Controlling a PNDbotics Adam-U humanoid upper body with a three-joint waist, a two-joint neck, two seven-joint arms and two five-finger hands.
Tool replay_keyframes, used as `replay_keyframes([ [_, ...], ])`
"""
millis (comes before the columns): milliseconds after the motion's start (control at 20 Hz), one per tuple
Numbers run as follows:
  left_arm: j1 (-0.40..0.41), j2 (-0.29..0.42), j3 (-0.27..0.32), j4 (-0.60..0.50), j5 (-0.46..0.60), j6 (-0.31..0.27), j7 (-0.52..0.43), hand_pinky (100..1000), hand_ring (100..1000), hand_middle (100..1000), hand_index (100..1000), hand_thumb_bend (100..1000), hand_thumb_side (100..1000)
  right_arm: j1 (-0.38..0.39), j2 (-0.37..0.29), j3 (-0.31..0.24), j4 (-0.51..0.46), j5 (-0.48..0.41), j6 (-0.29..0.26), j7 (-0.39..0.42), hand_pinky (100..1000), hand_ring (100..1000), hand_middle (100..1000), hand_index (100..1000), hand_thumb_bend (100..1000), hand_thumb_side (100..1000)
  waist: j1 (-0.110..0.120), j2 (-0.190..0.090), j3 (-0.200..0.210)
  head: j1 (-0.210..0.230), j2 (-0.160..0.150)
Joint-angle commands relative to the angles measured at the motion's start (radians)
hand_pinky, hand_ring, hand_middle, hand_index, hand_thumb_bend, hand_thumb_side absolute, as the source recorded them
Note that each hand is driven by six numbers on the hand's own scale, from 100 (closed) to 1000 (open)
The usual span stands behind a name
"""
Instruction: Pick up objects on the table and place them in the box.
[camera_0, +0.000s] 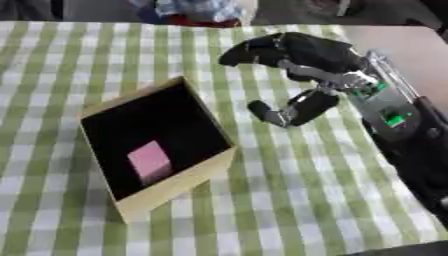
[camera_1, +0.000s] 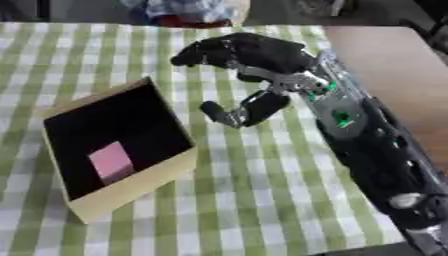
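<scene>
Right hand (camera_0: 297, 57) sits above the cloth (camera_0: 289, 190), just right of and beyond the box (camera_0: 179, 185), arm coming in from the lower right. Fingers (camera_0: 249, 50) are loosely curled and point left toward the box's far corner; thumb (camera_0: 267, 112) hangs down below the palm, apart from them. Nothing between thumb and fingers, so the hand holds nothing. Box is tan outside, black inside, open top, sitting skewed on the green-and-white check cloth, left of centre. One pink block (camera_0: 149, 160) lies on the box floor, toward the near wall. Hand is not touching the box. Bare wooden tabletop (camera_1: 394, 65) shows past the cloth's right edge. Left hand doesn't show in either view.
</scene>
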Motion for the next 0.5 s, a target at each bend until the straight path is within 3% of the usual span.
replay_keyframes([
  [50,-0.01,0.007,0.011,-0.018,-0.005,-0.002,0.005,935,755,827,792,225,965,0.041,0.045,-0.089,-0.044,-0.056,0.025,-0.029,720,775,834,973,100,553,0.01,-0.011,-0.002,0.026,-0.008],
  [300,-0.015,0.003,0.007,-0.019,-0.007,-0.002,0.001,936,755,828,792,224,967,0.163,0.106,-0.204,-0.102,-0.131,0.099,-0.104,712,769,833,973,100,584,0.017,0.001,0.013,0.047,-0.011],
  [500,-0.015,-0.002,0.003,-0.017,-0.007,-0.002,-0.003,937,756,829,791,223,970,0.251,0.158,-0.252,-0.137,-0.191,0.159,-0.164,707,764,831,975,100,635,0.026,0.007,0.014,0.08,-0.015],
])
